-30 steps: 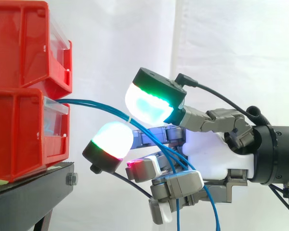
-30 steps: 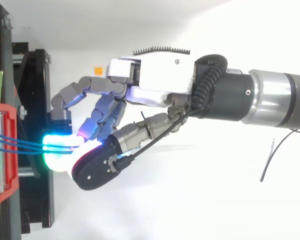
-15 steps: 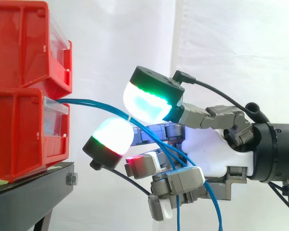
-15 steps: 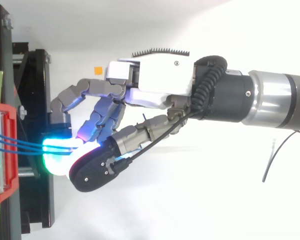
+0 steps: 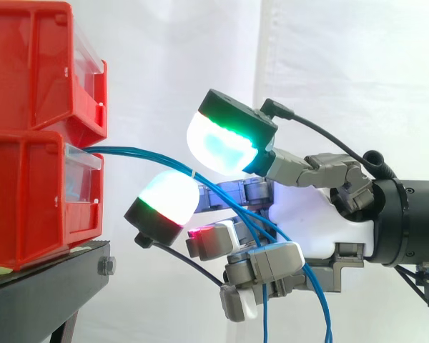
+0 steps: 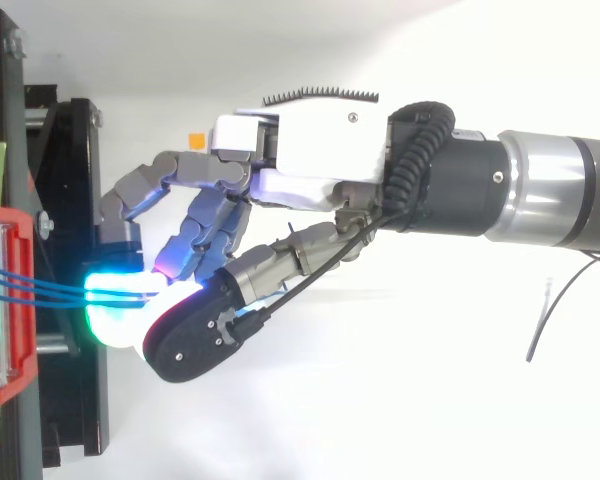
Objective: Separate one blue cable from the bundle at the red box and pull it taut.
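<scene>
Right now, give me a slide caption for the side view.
Robot hand at the blue cables trailing from the lower red bin on the black stand.

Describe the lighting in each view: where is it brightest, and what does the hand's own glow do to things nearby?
Side view: the white curtain is evenly bright, so the blue cables stand out clearly; the pads of the hand glow white-cyan with green rims. Top view: the cables show as dark lines across the pads' glow, which tints the hand's own fingers blue and violet.
</scene>
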